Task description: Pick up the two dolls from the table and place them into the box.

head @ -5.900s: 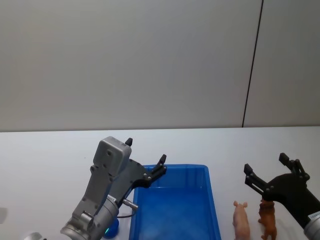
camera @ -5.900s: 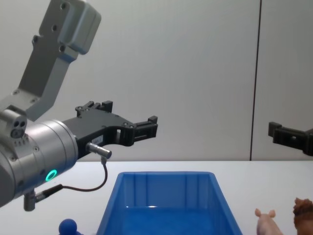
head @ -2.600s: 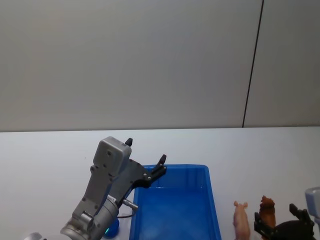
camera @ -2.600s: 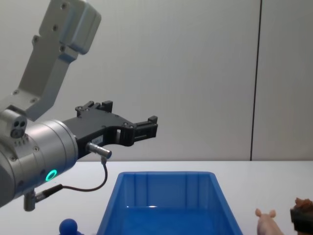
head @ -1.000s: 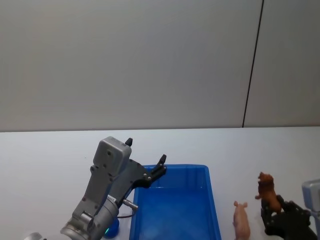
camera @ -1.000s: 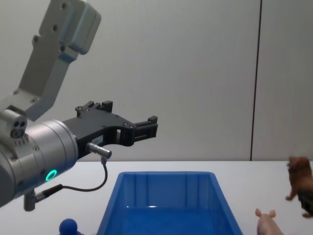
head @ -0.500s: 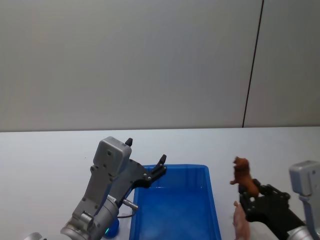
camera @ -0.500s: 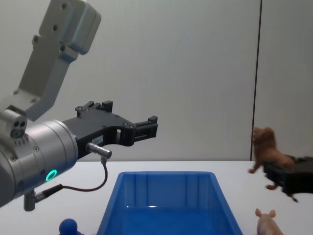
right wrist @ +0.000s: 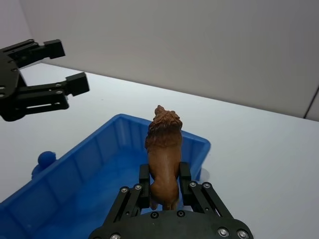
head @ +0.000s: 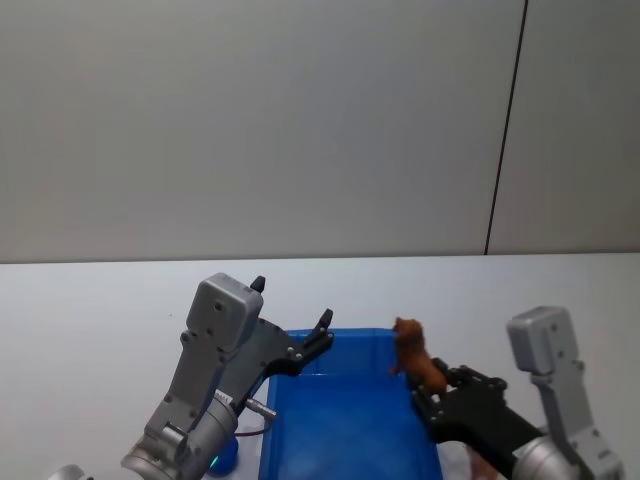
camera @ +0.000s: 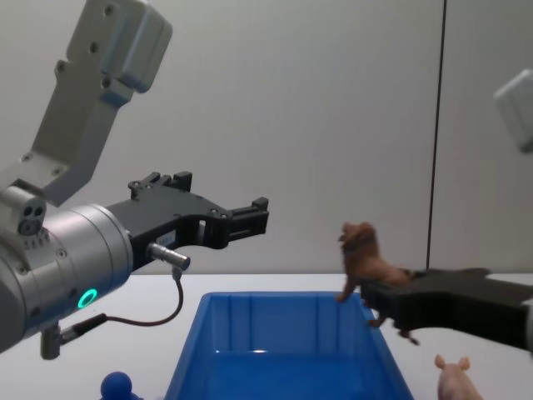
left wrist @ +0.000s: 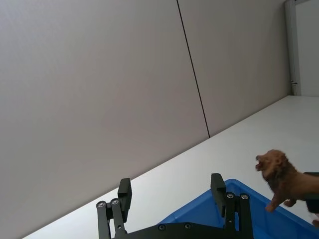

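Carried leftward since a moment ago, the brown doll now hangs above the box's right rim, clear of the surface. The left hand hovers open over the box's far left corner. The blue doll waits on the surface just left of the box. The right hand clamps the brown doll's hindquarters. Its long axis slants up, with the head raised and facing left across the box. This looks like the carry step. The next move probably calls for travelling farther over the box's middle, lowering, then releasing.

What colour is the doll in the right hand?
Brown; the doll shows best in the right wrist view.
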Action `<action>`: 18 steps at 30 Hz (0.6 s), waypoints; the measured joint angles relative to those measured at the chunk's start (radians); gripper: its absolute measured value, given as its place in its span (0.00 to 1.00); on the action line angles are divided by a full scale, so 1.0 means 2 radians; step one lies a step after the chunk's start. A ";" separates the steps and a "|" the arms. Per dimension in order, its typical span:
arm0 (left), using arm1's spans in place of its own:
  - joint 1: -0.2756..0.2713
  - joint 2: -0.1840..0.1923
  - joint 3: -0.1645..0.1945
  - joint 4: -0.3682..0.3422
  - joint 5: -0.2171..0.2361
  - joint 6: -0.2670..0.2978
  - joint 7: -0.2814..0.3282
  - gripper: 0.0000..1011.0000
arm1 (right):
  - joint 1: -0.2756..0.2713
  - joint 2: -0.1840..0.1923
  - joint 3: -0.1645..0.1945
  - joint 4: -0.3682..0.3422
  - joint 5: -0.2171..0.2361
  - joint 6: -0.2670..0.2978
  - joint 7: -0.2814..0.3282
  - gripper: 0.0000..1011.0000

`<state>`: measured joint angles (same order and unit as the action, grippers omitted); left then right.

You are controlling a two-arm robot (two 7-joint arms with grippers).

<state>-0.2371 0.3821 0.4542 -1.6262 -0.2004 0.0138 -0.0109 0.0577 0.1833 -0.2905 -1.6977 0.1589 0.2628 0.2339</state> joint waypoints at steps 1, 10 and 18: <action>0.000 0.000 0.000 0.000 0.000 0.000 0.000 0.99 | 0.003 -0.002 -0.001 0.004 -0.001 0.001 0.003 0.33; 0.000 0.000 0.000 0.000 0.000 0.000 0.000 0.99 | 0.025 -0.017 -0.009 0.028 -0.010 0.009 0.022 0.51; 0.000 0.000 0.000 0.000 0.000 0.000 0.000 0.99 | 0.033 -0.021 -0.009 0.037 -0.011 0.012 0.021 0.71</action>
<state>-0.2371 0.3821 0.4542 -1.6262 -0.2004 0.0138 -0.0109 0.1231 0.1418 -0.3091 -1.6237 0.1360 0.2860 0.2752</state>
